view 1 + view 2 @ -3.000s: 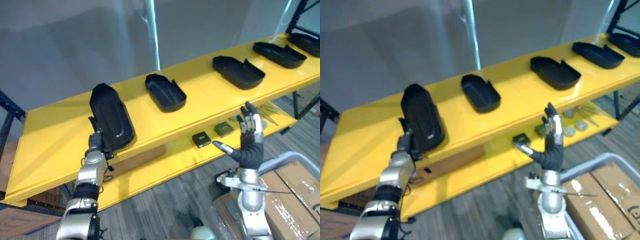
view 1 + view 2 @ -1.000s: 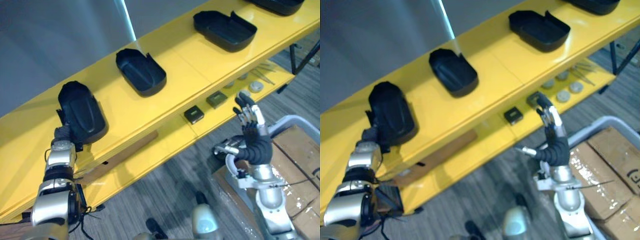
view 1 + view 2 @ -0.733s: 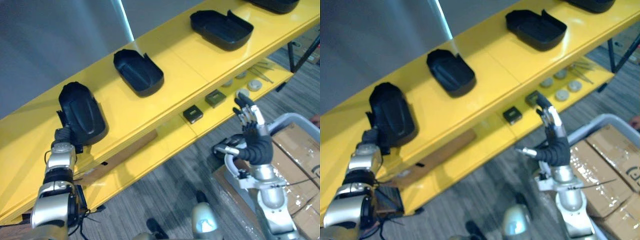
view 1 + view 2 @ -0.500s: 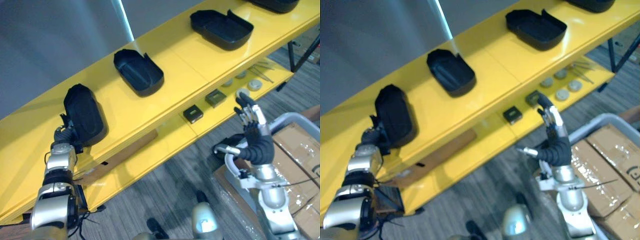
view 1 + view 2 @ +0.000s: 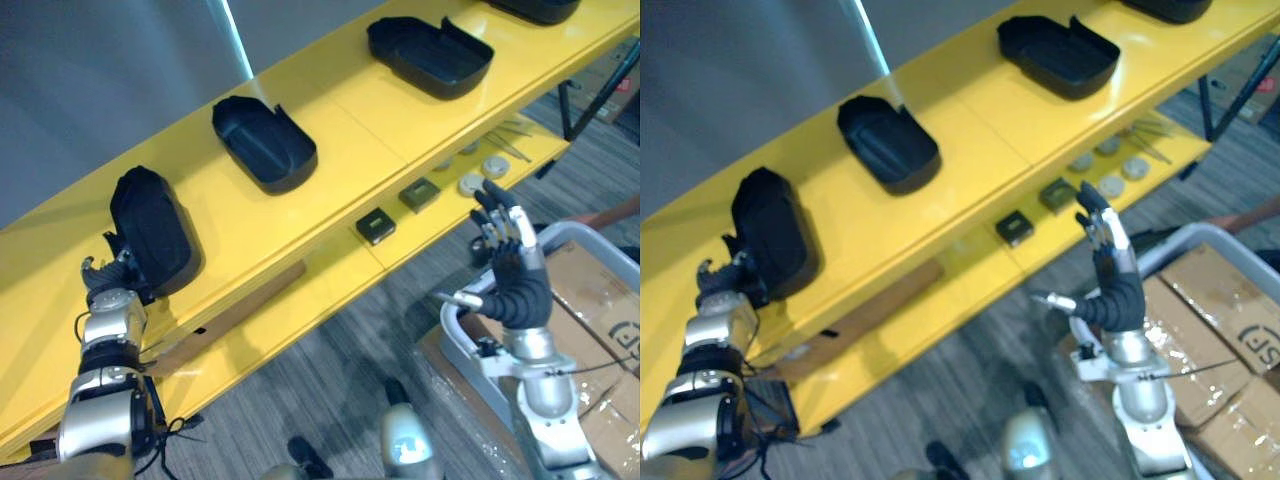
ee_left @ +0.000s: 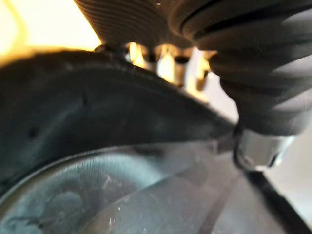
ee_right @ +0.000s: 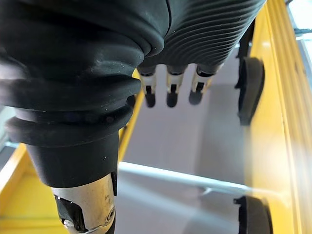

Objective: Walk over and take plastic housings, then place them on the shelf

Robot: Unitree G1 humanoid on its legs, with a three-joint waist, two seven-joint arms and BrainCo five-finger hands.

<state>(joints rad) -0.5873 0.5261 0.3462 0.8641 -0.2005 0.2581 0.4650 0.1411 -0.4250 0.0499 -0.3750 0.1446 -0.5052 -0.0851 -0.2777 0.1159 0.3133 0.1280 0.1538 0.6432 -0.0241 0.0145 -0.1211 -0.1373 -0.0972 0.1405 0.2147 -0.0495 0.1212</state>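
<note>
Left hand [image 5: 104, 278] has come off the leftmost housing [image 5: 148, 228] since half a second ago. Its fingers are now spread and loose, gripping nothing. It sits at the housing's 7 o'clock, just beside the near end (touching or a sliver apart, cannot tell).

The housing rests on the top shelf [image 5: 330, 170], at 9 o'clock in the head view, close to the front edge. The second housing [image 5: 263, 143] and third housing [image 5: 428, 55] lie along the same shelf toward 1 o'clock, well apart.

Right hand [image 5: 512, 270] is at 4 o'clock, raised, with fingers straight, thumb out, empty.

The lower shelf [image 5: 320, 290] carries small square parts [image 5: 377, 226] and round discs [image 5: 470, 184].
</note>
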